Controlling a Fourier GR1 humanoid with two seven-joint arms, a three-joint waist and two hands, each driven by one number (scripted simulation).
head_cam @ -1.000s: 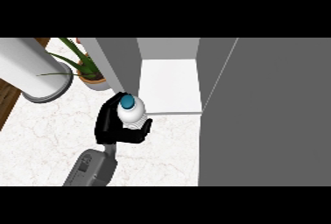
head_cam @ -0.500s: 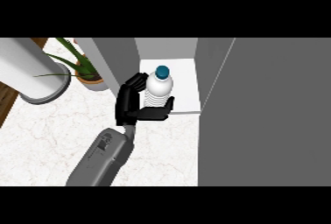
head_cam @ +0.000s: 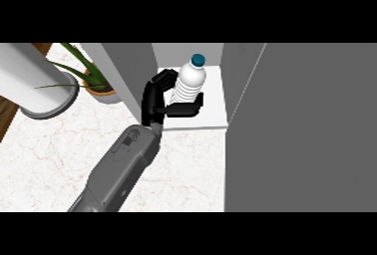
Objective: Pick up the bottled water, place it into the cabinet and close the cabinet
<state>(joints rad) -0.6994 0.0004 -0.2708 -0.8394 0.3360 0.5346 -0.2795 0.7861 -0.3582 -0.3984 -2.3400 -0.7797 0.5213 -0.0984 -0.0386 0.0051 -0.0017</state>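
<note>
The bottled water [head_cam: 191,83] is white with a teal cap and stands upright inside the open cabinet, over its white floor [head_cam: 212,113]. My left hand [head_cam: 156,102] is shut on the bottle from its left side. The fingers curl behind it and the thumb [head_cam: 184,109] crosses in front of its base. The grey forearm [head_cam: 121,167] comes in from the lower left. I cannot tell whether the bottle's base touches the floor. My right hand shows in no view.
The cabinet's grey door [head_cam: 309,129] stands open, filling the right side. The cabinet's left wall [head_cam: 125,69] is close beside my hand. A potted plant [head_cam: 95,82] and a white cylinder [head_cam: 33,84] stand at the left on the marble counter [head_cam: 59,144].
My left hand has carried the bottle away from me and to the right, from over the counter into the cabinet opening. The forearm has stretched out after it.
</note>
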